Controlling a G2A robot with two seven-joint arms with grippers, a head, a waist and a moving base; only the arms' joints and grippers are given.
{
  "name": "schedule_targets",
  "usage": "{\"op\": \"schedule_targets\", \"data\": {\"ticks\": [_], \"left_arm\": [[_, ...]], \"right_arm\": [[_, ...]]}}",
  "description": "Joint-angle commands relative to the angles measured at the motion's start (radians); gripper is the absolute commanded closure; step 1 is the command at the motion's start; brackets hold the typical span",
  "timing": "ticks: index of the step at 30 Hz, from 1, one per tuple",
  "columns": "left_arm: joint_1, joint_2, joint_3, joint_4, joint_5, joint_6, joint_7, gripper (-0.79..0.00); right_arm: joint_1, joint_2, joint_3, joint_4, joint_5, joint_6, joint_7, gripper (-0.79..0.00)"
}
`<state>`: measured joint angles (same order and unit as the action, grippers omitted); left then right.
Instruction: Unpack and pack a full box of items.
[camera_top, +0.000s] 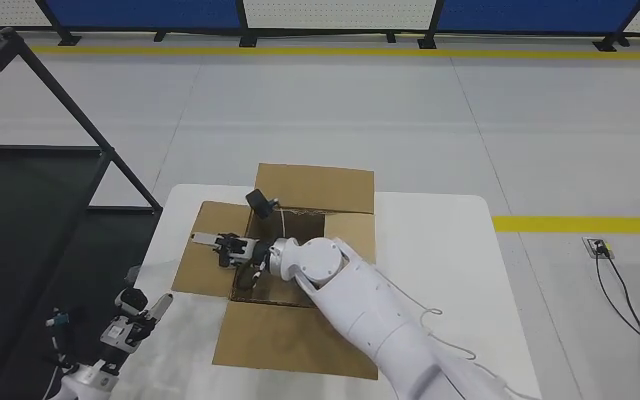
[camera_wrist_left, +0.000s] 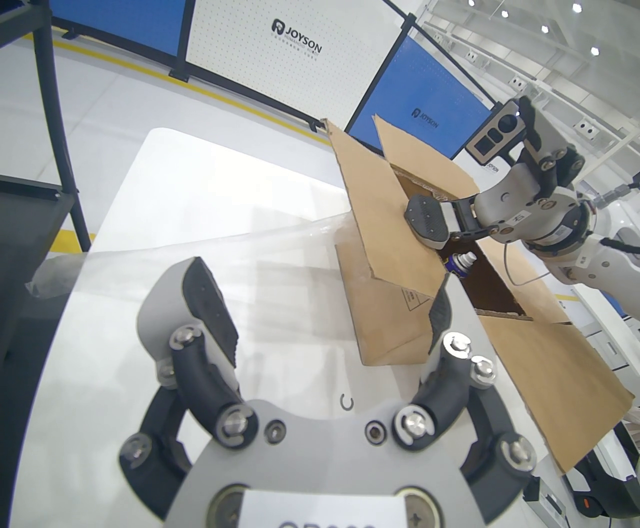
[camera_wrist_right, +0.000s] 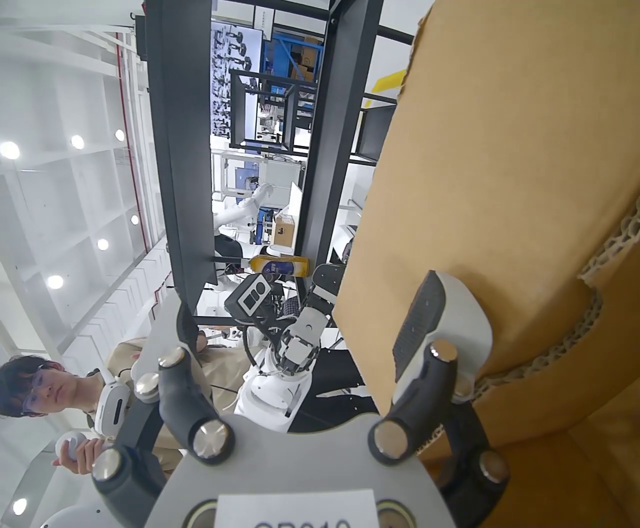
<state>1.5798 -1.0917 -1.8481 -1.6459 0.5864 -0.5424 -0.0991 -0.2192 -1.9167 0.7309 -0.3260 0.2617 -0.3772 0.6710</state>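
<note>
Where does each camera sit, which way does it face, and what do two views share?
Top view: above the arms, looking down on the table and open cardboard box; right gripper at the box, left gripper by the table's edge.
Left wrist view: on the left wrist, facing across the table toward the box; its open fingers show.
Right wrist view: on the right wrist, close against a box flap; its open fingers show.
Shared: each wrist view shows the other arm's gripper.

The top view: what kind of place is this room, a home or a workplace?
Probably a robot test hall or workshop, not a home: a wide grey floor with yellow line markings, blue and white partition panels along its edge, and a black metal rack beside the table.
</note>
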Motion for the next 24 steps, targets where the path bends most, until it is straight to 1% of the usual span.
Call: {"op": "schedule_targets", "data": {"ticks": [1, 13, 20, 24], "left_arm": [[0.0, 0.0, 0.001, 0.0, 0.0, 0.0, 0.0, -0.785], [-0.001, 0.001, -0.002, -0.002, 0.002, -0.005, -0.008, -0.785], [0.003, 0.0, -0.005, -0.007, 0.002, -0.003, -0.009, -0.785], [0.01, 0.0, -0.009, -0.017, 0.005, -0.002, -0.007, -0.785]], "right_arm": [[0.002, -0.004, 0.0, 0.007, -0.004, 0.003, 0.0, -0.785], [0.01, -0.022, 0.01, 0.037, -0.031, 0.001, 0.007, -0.785], [0.014, -0.025, 0.023, 0.043, -0.039, -0.01, 0.013, -0.785], [0.018, -0.023, 0.034, 0.039, -0.046, -0.034, 0.015, -0.785]]}}
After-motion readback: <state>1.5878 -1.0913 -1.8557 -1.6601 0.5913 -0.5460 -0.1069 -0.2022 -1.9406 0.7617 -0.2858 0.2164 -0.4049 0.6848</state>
